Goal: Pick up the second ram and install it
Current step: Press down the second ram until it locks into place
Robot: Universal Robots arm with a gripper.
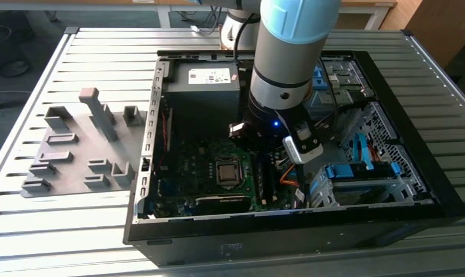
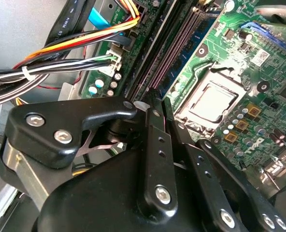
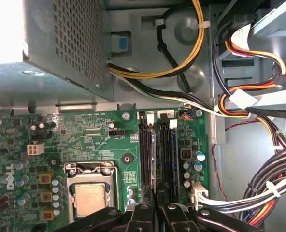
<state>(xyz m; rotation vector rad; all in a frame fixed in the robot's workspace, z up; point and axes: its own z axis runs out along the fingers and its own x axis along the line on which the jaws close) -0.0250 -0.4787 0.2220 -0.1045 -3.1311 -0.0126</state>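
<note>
Misalignment main risk now. My tool (image 3: 156, 205) low over motherboard (image 3: 85, 140) inside open PC case (image 1: 440, 190), fingers nearly together, pinching thin edge that I take to be second ram (image 3: 155, 164), standing on edge over black memory slots (image 3: 145, 154) beside CPU socket (image 3: 89, 198). Whether stick seated or just resting on slot, cannot tell. If tilted or off slot, push could bend board or jam stick. Cable bundle (image 3: 259, 193) near, could snag my arm. Grey holder blocks (image 1: 78, 150) on tabletop (image 1: 101, 52), well apart.
</note>
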